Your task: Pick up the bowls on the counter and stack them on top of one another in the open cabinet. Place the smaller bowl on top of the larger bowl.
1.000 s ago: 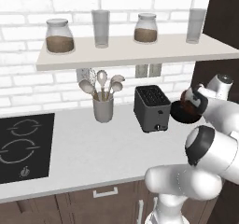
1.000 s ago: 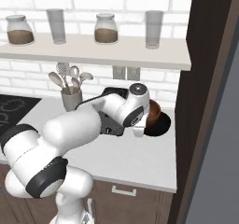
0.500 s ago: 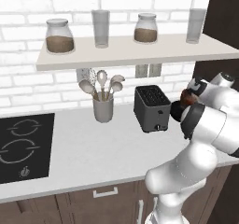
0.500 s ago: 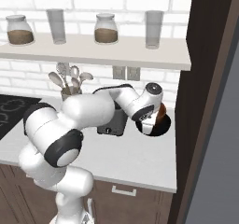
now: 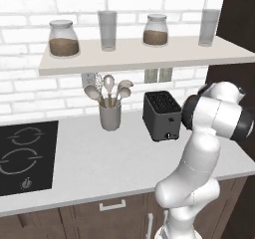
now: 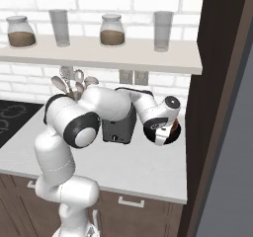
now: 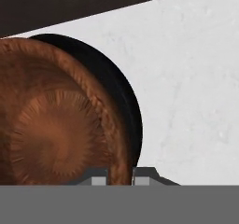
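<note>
Apparently gripper [image 7: 120, 175] pinching brown bowl [image 7: 56, 125] rim.

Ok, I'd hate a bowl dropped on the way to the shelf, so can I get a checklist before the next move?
1. Gripper shut on the brown bowl rim: ok.
2. Brown bowl lifted clear of the black bowl: cannot tell.
3. Black bowl already on the shelf: not ok, it sits on the counter.
4. Free shelf space between jars and glasses: ok.
5. Toaster clear of the bowls: ok.

Smaller bowl [image 7: 56, 134] over larger bowl [image 7: 126, 106] on counter [image 6: 143, 167], right of toaster [image 5: 162, 114]; shelf [image 5: 144, 56] above.
</note>
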